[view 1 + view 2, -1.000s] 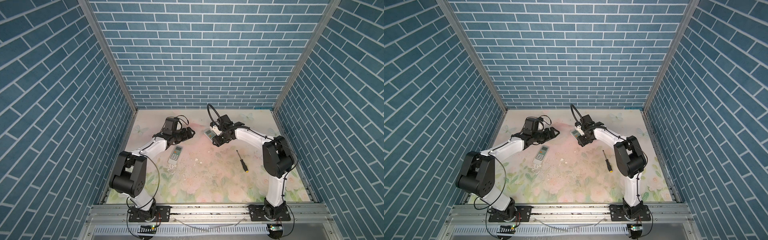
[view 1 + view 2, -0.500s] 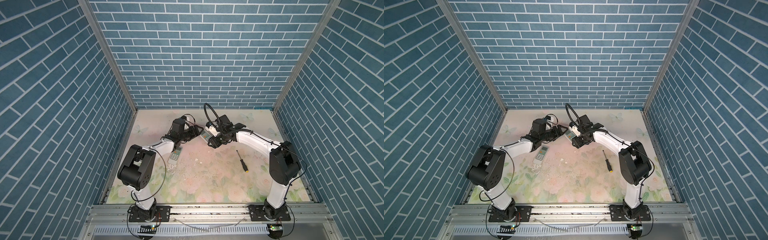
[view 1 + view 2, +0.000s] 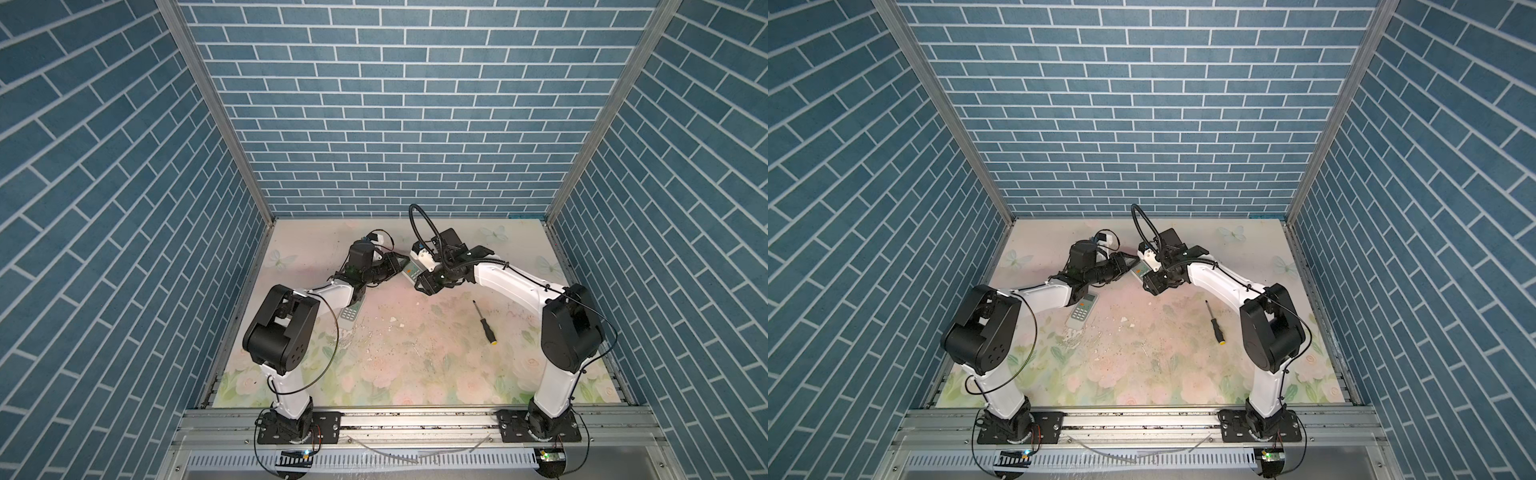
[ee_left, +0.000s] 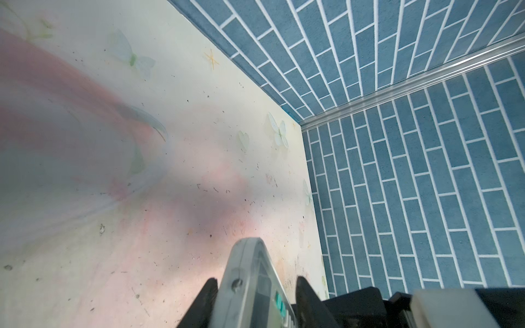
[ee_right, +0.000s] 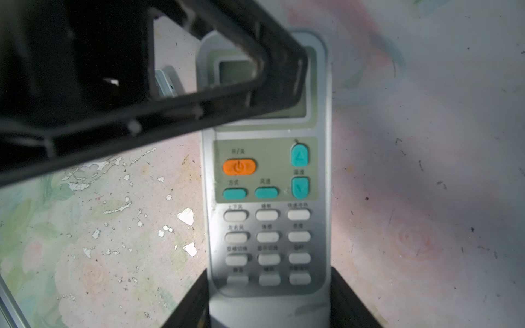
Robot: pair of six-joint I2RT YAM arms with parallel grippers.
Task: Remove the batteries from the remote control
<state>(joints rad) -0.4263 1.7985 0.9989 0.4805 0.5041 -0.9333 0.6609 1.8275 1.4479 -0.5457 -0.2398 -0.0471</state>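
Risk: the remote [image 5: 267, 181], held in the air at 12 o'clock of the table [image 3: 415, 365], may twist or slip if the left gripper [image 4: 257, 281] clamps off-centre against the right gripper [image 5: 270, 274]. Right gripper: clenched on the remote's lower end. Left gripper: partly parted, straddling the display end, one finger [image 4: 206, 301] touching. No batteries show; they are presumably inside.

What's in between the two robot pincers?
A silver remote control: the right pincer grips one end, the left pincer straddles the other with a gap. Both wrist views show it.
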